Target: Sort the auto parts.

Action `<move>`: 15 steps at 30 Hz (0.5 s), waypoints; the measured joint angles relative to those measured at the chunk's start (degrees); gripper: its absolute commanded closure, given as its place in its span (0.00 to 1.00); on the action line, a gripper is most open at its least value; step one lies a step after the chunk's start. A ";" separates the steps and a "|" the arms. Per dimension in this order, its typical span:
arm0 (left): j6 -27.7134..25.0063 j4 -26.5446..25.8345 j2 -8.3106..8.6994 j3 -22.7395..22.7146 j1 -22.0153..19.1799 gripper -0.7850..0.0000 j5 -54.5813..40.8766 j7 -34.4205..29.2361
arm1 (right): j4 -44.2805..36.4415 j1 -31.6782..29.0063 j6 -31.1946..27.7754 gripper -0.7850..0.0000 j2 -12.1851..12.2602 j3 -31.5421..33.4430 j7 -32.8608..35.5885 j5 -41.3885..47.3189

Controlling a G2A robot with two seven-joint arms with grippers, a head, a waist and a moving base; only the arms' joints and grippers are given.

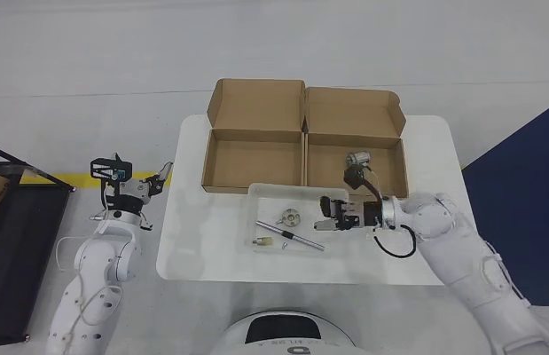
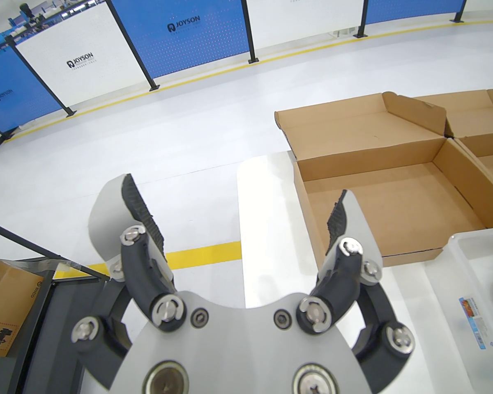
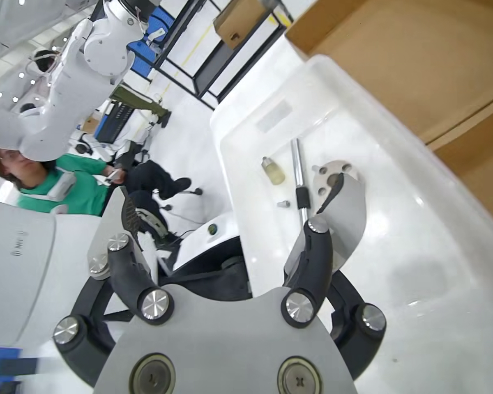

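While no part is in either grip: every loose part seen lies at rest.
Bench [image 1: 203, 240]: white, carrying all the items listed below except the rack.
Left box [image 1: 254, 164]: brown cardboard, at the far side of the bench, lid folded back.
Right box [image 1: 389, 173]: same kind, side by side with the Left box and touching it, lid folded back.
Silvery item [image 1: 358, 160]: small, inside the Right box close to the right arm's wrist. Its kind cannot be told.
Tray [image 1: 283, 193]: clear plastic, just in front of both boxes on the robot's side, spanning the seam between them.
Flange disc [image 3: 332, 165]: round metal plate with drilled holes, flat on the Tray floor near its middle.
Rod [image 1: 292, 236]: slim bright metal with a dark band, lying flat along the Tray's near side, just beside the Flange disc.
Pale capsule [image 3: 273, 172]: small and yellowish, beside the Rod on the side away from the Flange disc.
Screw [image 3: 283, 203]: tiny, close to the Rod's dark band, on the same side as the Pale capsule.
Right gripper [image 1: 330, 214]: over the right half of the Tray, pointed toward the Flange disc. Its fingers [image 3: 125, 207] are spread wide and released, with nothing between them. In the wrist view one finger overlaps the disc's edge, and contact cannot be told.
Left gripper [image 2: 235, 190]: beyond the left edge of the Bench, over the floor, well apart from the Tray. Its fingers are released and hold nothing.
Rack [image 1: 26, 240]: dark frame on the floor, left of the Bench.
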 measured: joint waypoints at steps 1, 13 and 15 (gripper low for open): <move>0.00 0.00 0.00 0.00 0.00 0.00 0.00 0.00 | 0.48 0.52 1.01 0.40 0.01 -0.36 2.07 1.67; 0.00 0.00 0.00 0.00 0.00 0.00 0.00 0.00 | 9.11 7.39 11.24 0.53 -3.41 -11.07 -4.00 -5.87; 0.00 0.00 0.00 0.00 0.00 0.00 0.00 0.00 | 11.18 8.26 11.70 0.54 -4.06 -12.47 -5.97 -6.72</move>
